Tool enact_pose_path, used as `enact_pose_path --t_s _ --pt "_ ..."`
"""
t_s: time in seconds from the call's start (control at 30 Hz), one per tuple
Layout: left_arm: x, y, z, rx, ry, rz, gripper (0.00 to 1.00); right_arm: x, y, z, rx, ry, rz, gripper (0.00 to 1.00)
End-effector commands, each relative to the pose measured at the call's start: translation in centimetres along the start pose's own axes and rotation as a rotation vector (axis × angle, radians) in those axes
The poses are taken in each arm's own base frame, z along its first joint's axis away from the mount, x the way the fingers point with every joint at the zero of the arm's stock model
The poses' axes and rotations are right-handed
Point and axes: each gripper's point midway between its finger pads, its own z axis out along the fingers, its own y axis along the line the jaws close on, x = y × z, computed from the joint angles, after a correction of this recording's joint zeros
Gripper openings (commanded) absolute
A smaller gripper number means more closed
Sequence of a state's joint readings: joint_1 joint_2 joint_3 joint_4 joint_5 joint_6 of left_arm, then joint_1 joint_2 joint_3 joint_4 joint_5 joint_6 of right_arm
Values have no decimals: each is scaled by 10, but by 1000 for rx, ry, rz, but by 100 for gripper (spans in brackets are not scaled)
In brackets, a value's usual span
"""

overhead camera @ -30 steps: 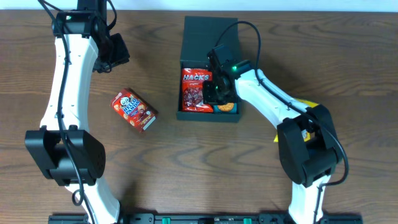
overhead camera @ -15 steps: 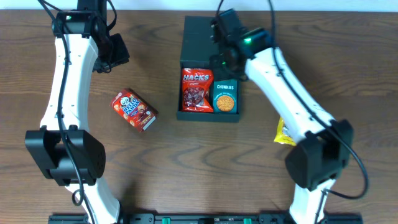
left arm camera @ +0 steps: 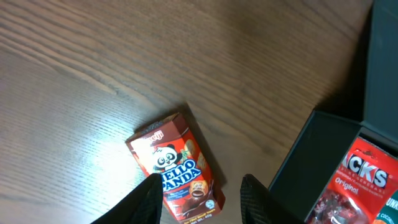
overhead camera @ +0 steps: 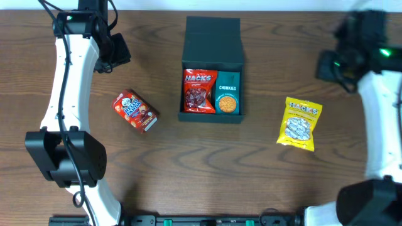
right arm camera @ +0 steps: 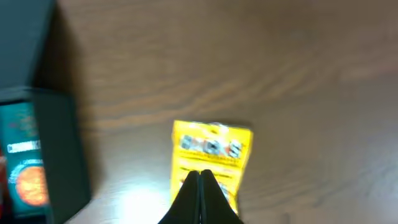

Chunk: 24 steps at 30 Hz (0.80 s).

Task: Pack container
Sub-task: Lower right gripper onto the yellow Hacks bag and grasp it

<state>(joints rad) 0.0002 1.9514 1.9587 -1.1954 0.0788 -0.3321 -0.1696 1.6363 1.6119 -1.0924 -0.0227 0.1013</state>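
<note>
The container (overhead camera: 213,37), a dark teal box with its flap lid folded back, sits at the table's centre. Inside lie a red Hacks bag (overhead camera: 198,91) and a teal Chunkies carton (overhead camera: 227,96). A red Hello Panda box (overhead camera: 135,111) lies left of it, and a yellow Hacks bag (overhead camera: 299,123) lies to the right. My left gripper (overhead camera: 116,53) hovers back left, open and empty; in the left wrist view the gripper (left arm camera: 199,190) frames the Hello Panda box (left arm camera: 177,165) far below. My right gripper (overhead camera: 330,66), blurred at the right, is shut on nothing, and the gripper (right arm camera: 200,177) hangs above the yellow bag (right arm camera: 211,155).
The wood-grain table (overhead camera: 61,201) carries only these items. The container's dark side wall (left arm camera: 311,162) fills the right of the left wrist view and its wall (right arm camera: 59,143) the left of the right wrist view. Both arm bases stand at the front edge.
My right arm has pulled up out of the container and swung to the far right, leaving the Chunkies carton beside the red bag. The left arm has not moved.
</note>
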Motion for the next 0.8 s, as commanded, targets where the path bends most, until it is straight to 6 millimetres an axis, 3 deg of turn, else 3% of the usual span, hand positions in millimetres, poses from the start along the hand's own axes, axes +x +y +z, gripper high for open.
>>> enact_pose_path --t_s 0.0,0.2,0.23,0.3,0.4,0.53,0.77 --pt "-4 3 -1 -7 -12 8 42 25 -24 15 -109 63 63 1" --pt "-5 3 -1 -8 -16 9 43 80 -56 52 -153 189 199 3" --pt "-6 3 -1 -7 -18 9 43 87 -57 57 -155 204 207 11" --pt "-8 2 -1 -3 -26 9 44 102 -56 65 -157 241 206 40" --pt "-10 1 -1 1 -38 9 46 117 -58 73 -144 274 208 59" --pt "-14 0 -1 7 -51 9 47 129 -62 82 -119 307 196 65" --pt "-16 -1 -1 11 -62 10 47 139 -65 106 -118 361 193 68"
